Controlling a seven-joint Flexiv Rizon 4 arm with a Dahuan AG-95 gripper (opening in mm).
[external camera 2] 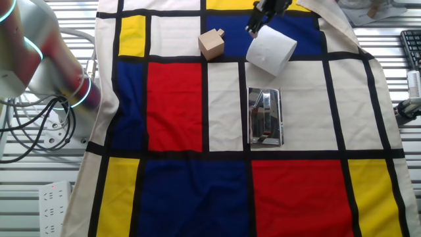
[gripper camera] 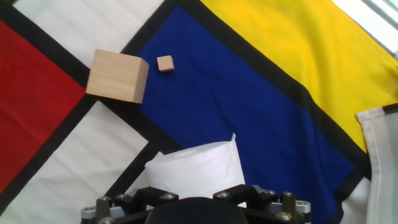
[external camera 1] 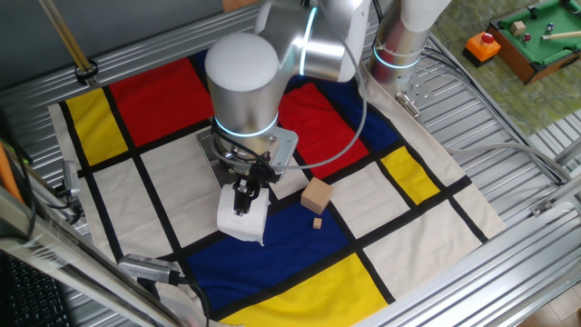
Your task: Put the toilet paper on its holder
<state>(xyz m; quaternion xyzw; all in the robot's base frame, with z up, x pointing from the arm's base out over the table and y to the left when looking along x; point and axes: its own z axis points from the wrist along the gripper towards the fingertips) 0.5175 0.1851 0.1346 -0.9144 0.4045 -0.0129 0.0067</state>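
The toilet paper (external camera 1: 243, 221) is a white soft roll, tilted, over the border of a white and a blue cloth panel. My gripper (external camera 1: 245, 200) comes down onto its top and is open. In the other fixed view the toilet paper (external camera 2: 272, 50) lies under the gripper (external camera 2: 257, 26) just beyond the holder (external camera 2: 264, 117), a shiny silver plate lying on a white panel. The hand view has the toilet paper (gripper camera: 198, 167) right in front of the gripper (gripper camera: 196, 199). In the first fixed view the arm hides most of the holder (external camera 1: 205, 147).
A tan wooden cube (external camera 1: 316, 194) (external camera 2: 212, 45) (gripper camera: 117, 76) sits just right of the roll, with a tiny wooden block (external camera 1: 318, 222) (gripper camera: 165, 63) beside it. The patterned cloth (external camera 2: 177, 99) covers a slatted metal table. Cables and a power strip (external camera 2: 54, 197) lie off the cloth.
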